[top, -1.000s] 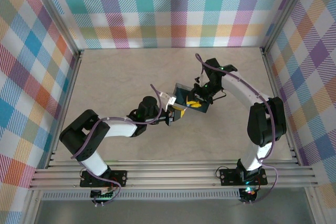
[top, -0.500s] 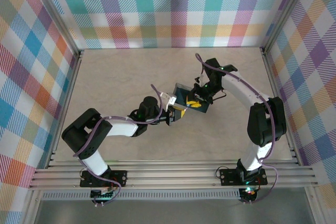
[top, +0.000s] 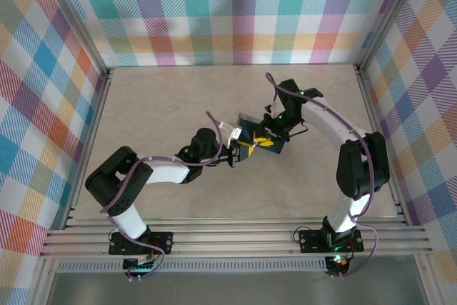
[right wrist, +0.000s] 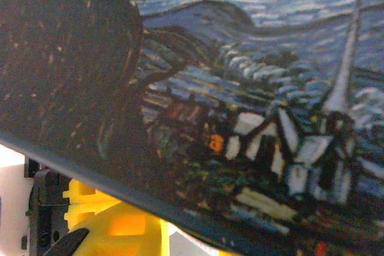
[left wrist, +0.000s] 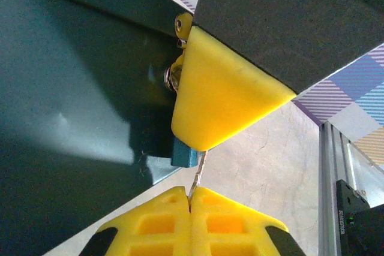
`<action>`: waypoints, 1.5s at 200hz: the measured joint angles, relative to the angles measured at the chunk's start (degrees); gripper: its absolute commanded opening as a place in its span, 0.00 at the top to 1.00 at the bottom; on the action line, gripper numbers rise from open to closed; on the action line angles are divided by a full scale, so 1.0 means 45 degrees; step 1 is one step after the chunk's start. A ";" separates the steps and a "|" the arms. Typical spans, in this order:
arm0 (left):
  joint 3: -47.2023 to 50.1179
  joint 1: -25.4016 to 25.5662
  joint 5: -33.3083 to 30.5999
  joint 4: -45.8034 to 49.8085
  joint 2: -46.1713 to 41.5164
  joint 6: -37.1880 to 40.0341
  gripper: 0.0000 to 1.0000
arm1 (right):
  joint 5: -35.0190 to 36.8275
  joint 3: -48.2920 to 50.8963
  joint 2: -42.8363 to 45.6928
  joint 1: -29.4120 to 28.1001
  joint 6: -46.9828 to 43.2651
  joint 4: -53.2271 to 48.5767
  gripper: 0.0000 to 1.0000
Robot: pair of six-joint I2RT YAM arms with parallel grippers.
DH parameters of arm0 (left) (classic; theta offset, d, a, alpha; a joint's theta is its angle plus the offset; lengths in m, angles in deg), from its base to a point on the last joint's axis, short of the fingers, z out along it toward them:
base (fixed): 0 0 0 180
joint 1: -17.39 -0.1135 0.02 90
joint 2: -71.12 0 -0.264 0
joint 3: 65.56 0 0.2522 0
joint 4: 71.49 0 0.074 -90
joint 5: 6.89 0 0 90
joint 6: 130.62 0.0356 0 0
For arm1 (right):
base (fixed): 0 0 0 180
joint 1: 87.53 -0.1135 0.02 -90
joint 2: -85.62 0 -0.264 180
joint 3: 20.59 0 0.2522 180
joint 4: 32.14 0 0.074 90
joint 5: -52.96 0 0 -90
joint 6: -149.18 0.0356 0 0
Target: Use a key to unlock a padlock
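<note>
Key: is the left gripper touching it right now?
Touching. The left wrist view shows the thin silvery key pinched between the shut yellow fingers of the left gripper, no gap either side.

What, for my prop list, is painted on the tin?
The tin bears a Starry Night painting: swirling blue sky, dark cypress, village. Clearest in right wrist view.
</note>
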 measured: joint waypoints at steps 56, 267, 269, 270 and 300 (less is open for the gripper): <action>0.0389 0.0000 -0.0063 -0.0039 0.0000 -0.0005 1.00 | 0.0005 0.0000 0.0000 0.0000 0.0000 0.0005 1.00; 0.0238 0.0000 -0.0321 0.0073 0.0000 -0.0170 1.00 | -0.0005 0.0000 0.0000 0.0000 0.0000 0.0000 1.00; 0.0233 0.0000 -0.0325 0.0078 0.0000 -0.0189 1.00 | -0.0005 0.0000 0.0000 0.0000 0.0000 0.0000 1.00; 0.0228 0.0000 -0.0325 0.0087 0.0000 -0.0204 1.00 | -0.0005 0.0000 0.0000 0.0000 0.0000 0.0005 1.00; 0.0185 0.0000 -0.0325 0.0112 0.0049 -0.0432 1.00 | 0.0000 0.0000 0.0000 0.0000 0.0000 0.0005 1.00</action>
